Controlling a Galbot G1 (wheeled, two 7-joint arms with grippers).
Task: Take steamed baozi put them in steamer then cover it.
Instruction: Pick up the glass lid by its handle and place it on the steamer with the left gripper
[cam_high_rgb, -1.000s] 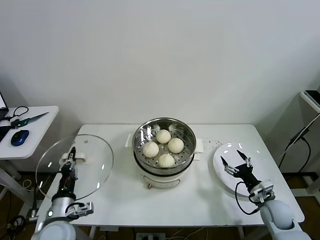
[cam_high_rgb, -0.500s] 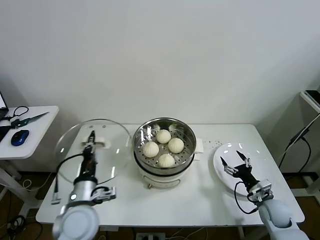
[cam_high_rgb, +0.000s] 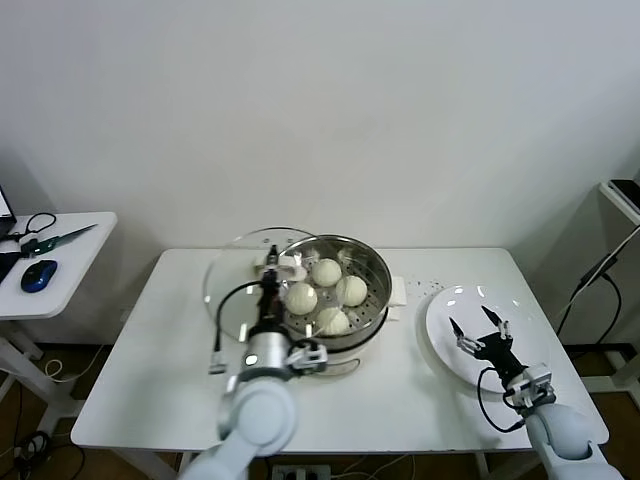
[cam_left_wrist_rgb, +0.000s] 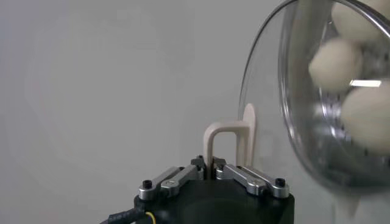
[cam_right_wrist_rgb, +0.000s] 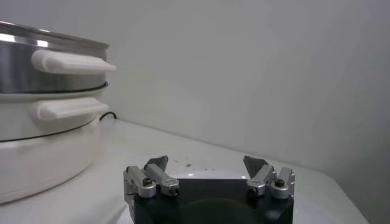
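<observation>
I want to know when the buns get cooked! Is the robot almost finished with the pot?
Nearly. Done: all four buns sit inside the steamer. In hand: the left gripper has its jaws shut on the white handle of the glass lid, held beside the steamer and overlapping its near edge. Left: set the lid flat on top. The right gripper waits open over the white plate.

The cover (cam_high_rgb: 262, 285) overlaps the steamer (cam_high_rgb: 345, 295)'s left rim, leaving its right side reachable from above.

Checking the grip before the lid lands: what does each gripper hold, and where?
Left gripper holds the round clear glass lid by its white handle; right gripper holds nothing.
</observation>
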